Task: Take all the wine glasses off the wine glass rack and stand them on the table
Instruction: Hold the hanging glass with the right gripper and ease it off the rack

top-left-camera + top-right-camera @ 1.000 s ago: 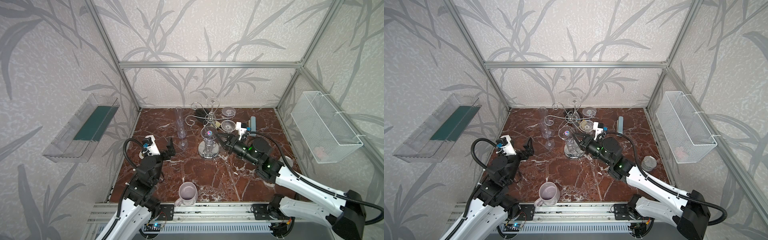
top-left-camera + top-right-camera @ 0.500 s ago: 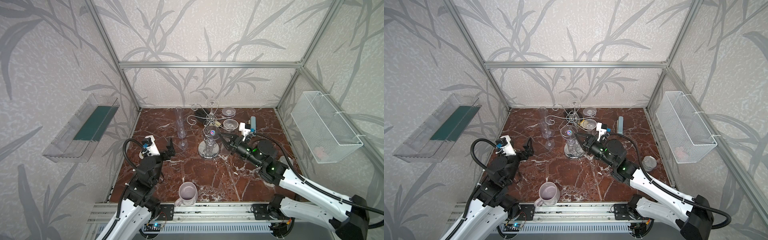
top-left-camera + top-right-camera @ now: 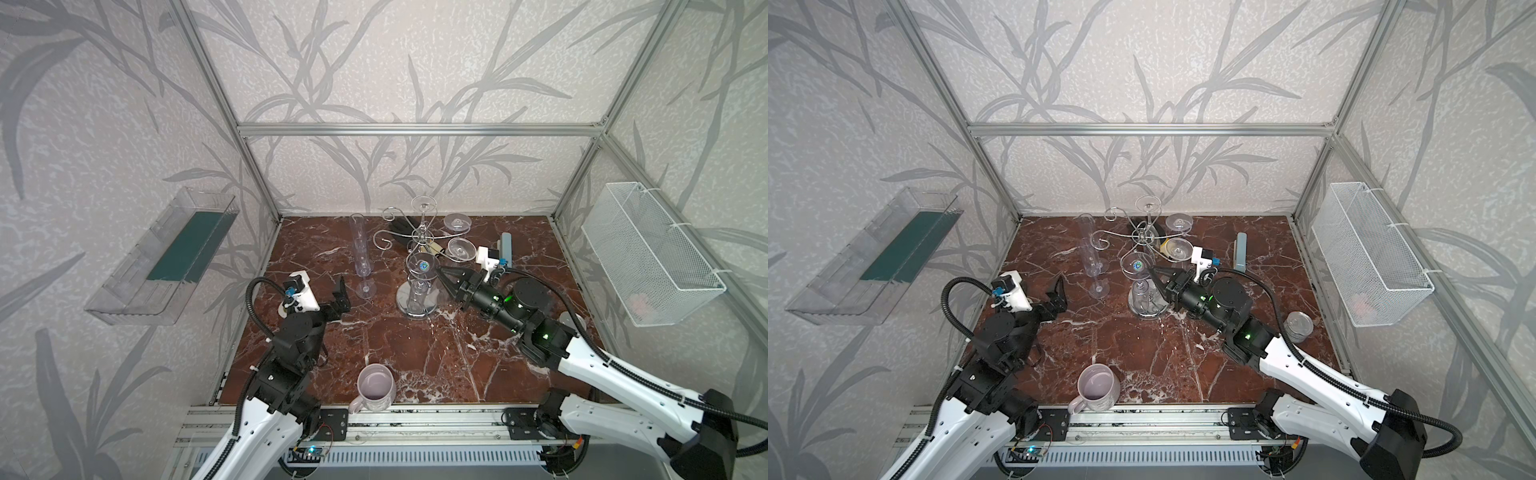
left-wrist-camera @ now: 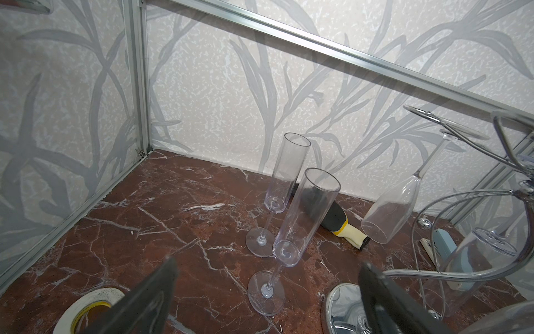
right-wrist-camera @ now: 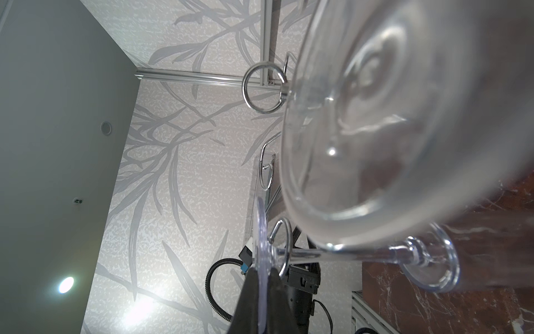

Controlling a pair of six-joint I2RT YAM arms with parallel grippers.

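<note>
The wine glass rack [image 3: 417, 305] [image 3: 1148, 309] is a chrome wire stand in the middle of the marble floor. A clear wine glass hangs upside down from its front arm, its foot [image 3: 423, 266] [image 3: 1137, 266] bearing a small sticker. My right gripper [image 3: 438, 271] [image 3: 1152, 271] is shut on the rim of that foot [image 5: 260, 231]. The stem still passes through the arm's scroll ring [image 5: 281, 245]. My left gripper [image 3: 338, 293] [image 3: 1059, 295] [image 4: 267, 263] stands open and empty, left of the rack and well above the floor.
Three more glasses [image 3: 461, 249] hang on the rack; one bowl [image 5: 375, 130] looms close to my right wrist. Two flutes [image 3: 361, 257] [image 4: 289, 225] stand left of the rack. Mug [image 3: 376, 388], tape roll [image 4: 86, 306], glove [image 4: 332, 219], can [image 3: 1298, 326], wall basket [image 3: 648, 257].
My right arm has drawn back slightly to the right, and the gripped foot of the glass has shifted a little with it. The left arm has not moved.
</note>
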